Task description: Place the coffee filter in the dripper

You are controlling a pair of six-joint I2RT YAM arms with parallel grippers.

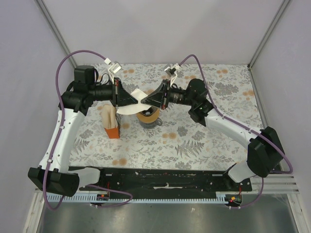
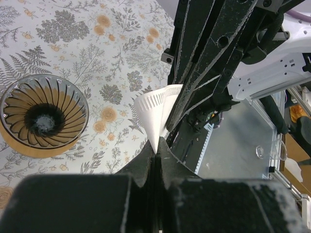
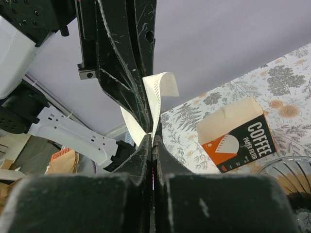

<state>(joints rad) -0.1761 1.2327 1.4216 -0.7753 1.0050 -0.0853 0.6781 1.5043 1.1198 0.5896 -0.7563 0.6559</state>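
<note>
The coffee filter (image 2: pixel 153 114) hangs just above the dripper (image 1: pixel 148 117), pinched by the left gripper (image 2: pixel 156 150) and the right gripper (image 3: pixel 152 141), both closed on the paper. The dripper's ribbed cone is empty, so lowering and seating the filter is not yet done. The filter packet (image 1: pixel 111 124) stands to the left.

A table (image 1: pixel 218 141) is filling the middle of the top view, wearing a pale cloth (image 1: pixel 228 87) printed with grey ferns and orange blossoms. Plain lilac-white walls (image 1: pixel 160 29) are rising behind it and closing in along the left and right edges of the frame. Thin metal posts (image 1: pixel 54 29) are slanting up from the table's far corners at upper left and upper right. A black rail (image 1: pixel 165 177) is running along the near edge, and a dull grey metal sheet (image 1: pixel 165 216) is lying across the bottom. Soft, even light is falling everywhere
</note>
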